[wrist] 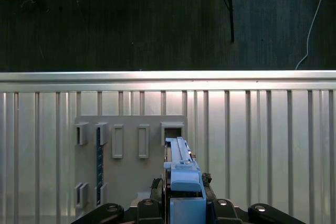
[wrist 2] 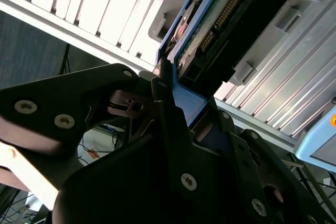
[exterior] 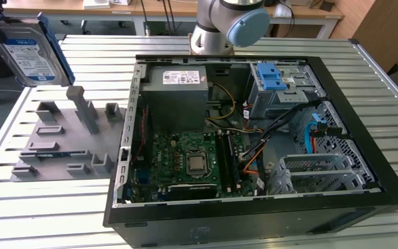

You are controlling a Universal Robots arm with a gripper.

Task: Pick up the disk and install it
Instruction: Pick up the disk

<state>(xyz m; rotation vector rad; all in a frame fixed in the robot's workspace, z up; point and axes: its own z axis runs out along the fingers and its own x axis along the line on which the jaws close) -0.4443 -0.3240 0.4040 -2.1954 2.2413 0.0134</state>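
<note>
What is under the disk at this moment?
In the first wrist view the disk, held by the gripper, hangs over the grey slotted fixture on the slatted table. The fixture part directly beneath is covered.

Lab: slatted metal bench (exterior: 47, 207), opened computer (exterior: 254, 223)

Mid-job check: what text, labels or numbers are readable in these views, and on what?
Blue-and-white label on the disk, held in the gripper: printed, too small to read.
White sticker on the power-supply box: printed, too small to read.
Motherboard: no legible marking.
Both wrist views: no text.
Nothing can be quoted.
</note>
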